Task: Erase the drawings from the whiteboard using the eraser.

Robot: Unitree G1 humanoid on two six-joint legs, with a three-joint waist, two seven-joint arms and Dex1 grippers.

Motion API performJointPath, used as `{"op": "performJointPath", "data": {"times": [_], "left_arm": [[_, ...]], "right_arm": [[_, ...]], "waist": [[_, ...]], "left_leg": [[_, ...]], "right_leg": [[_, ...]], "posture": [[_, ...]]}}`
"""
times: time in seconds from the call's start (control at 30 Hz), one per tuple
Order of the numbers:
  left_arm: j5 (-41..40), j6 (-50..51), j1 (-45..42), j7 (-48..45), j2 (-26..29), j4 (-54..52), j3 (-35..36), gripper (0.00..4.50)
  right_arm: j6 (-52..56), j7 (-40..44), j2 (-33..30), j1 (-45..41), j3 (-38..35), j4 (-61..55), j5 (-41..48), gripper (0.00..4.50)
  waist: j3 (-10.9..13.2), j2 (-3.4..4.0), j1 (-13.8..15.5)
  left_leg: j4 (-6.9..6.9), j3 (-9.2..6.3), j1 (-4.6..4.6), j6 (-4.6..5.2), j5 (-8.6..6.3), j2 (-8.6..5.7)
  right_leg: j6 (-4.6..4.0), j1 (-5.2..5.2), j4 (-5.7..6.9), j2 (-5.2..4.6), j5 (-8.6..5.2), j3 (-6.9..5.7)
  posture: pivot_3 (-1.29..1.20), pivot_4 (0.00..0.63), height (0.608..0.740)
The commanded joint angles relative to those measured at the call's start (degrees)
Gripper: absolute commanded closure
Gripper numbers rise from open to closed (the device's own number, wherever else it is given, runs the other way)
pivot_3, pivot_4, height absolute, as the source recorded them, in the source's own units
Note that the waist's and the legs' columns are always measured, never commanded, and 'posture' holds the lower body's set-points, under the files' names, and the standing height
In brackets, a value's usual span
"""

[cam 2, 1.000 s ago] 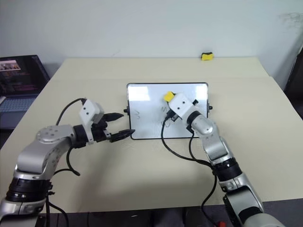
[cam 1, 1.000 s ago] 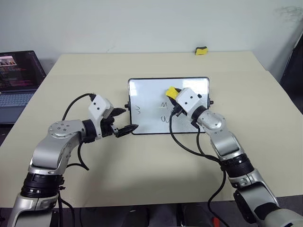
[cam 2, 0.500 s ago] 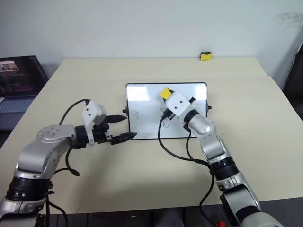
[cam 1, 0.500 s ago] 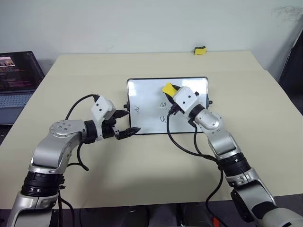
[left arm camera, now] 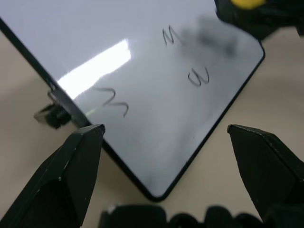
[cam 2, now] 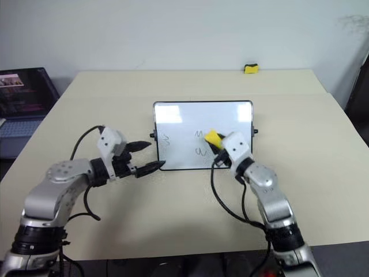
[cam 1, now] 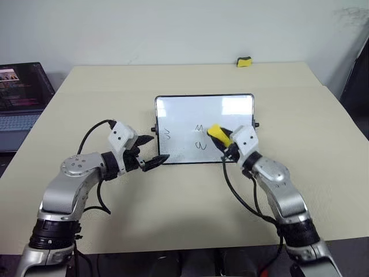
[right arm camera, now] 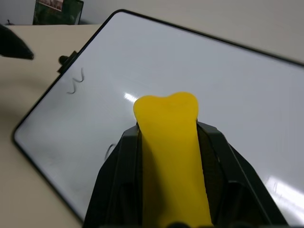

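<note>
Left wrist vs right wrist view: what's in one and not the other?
Left wrist alone: the left hand with its black fingers spread open near the whiteboard's corner, and two squiggles on the side where the eraser is. Right wrist alone: the right hand shut on the yellow eraser, seen close, and the laptop at the back. Both: the whiteboard, its side knob, and the squiggle beside that knob.

place: office or lab workroom | surface: wide beige table (cam 1: 173, 196) against a plain pale wall (cam 1: 173, 29) | far left: open laptop (cam 1: 20, 92) with a lit screen on a lower side desk | far right: dark chair edge (cam 1: 357, 81) beside the table
</note>
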Motion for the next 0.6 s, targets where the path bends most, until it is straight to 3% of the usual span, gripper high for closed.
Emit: {"op": "performJointPath", "data": {"times": [0.03,0.23,0.33,0.6], "left_arm": [[-0.03,-1.79,0.80,2.00,-0.81,-2.37,2.13,0.00],[-0.30,-1.63,2.46,1.37,-0.30,-2.90,1.35,0.00],[-0.45,-0.44,2.29,0.03,0.72,-2.69,0.49,0.00],[-1.05,4.04,1.93,-3.09,3.82,-4.24,-1.75,0.00]], "right_arm": [[2.84,-0.01,-1.11,2.19,-1.31,-5.39,1.72,3.27],[6.30,0.34,-3.25,5.28,0.36,-7.56,1.40,3.27],[2.37,0.44,-4.85,3.59,2.81,-6.73,-1.94,3.27],[-7.64,-4.75,-3.21,-11.40,5.22,7.06,-10.20,3.27]], "waist": [[-0.01,0.01,-0.04],[-0.01,0.00,0.06],[-0.01,0.00,0.11],[-0.03,-0.03,-0.29]], "left_leg": [[0.00,0.00,0.01,0.00,0.00,0.00],[0.01,0.01,0.03,-0.01,0.01,0.01],[0.01,0.01,0.03,-0.01,0.01,0.01],[0.01,0.04,0.05,-0.04,0.03,0.00]], "right_leg": [[-0.01,0.00,0.03,0.00,0.00,-0.01],[-0.01,0.01,0.03,0.02,0.01,-0.02],[-0.01,0.02,0.02,0.02,0.01,-0.03],[-0.01,0.02,0.03,0.03,0.01,-0.06]], "posture": [[0.00,0.150,0.740],[0.00,0.150,0.740],[0.00,0.150,0.740],[0.00,0.150,0.740]]}}
